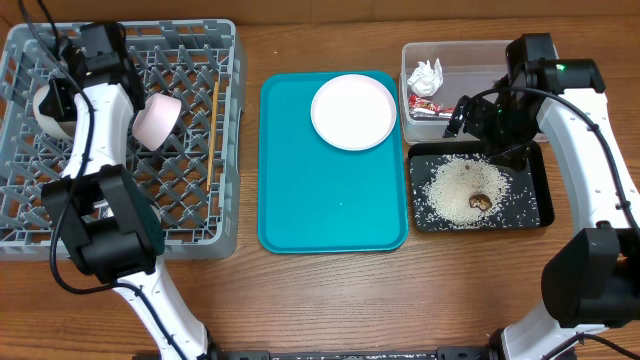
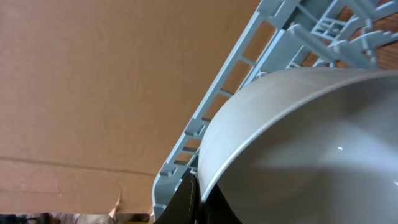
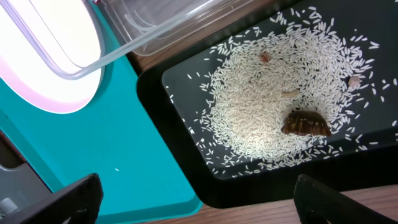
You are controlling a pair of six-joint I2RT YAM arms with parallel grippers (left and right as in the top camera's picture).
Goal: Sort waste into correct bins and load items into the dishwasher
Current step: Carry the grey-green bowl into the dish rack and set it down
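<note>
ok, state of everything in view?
left gripper: shut on white bowl
right gripper: open over black tray
pink bowl: tipped, in rack
plate: empty, on teal tray
chopsticks: flat in rack
clear tub: holds tissue, wrapper
black tray: holds rice, brown lump

Overhead looks down; wrists near rack (image 2: pixel 249 62), black tray (image 3: pixel 175 113)

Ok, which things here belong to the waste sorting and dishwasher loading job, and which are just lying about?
Job: grey dish rack, white bowl, pink bowl, chopsticks, white plate, clear tub, tissue, red wrapper, black tray, rice, brown lump.
Lying about: teal tray under the plate, cardboard panel beyond the rack.
</note>
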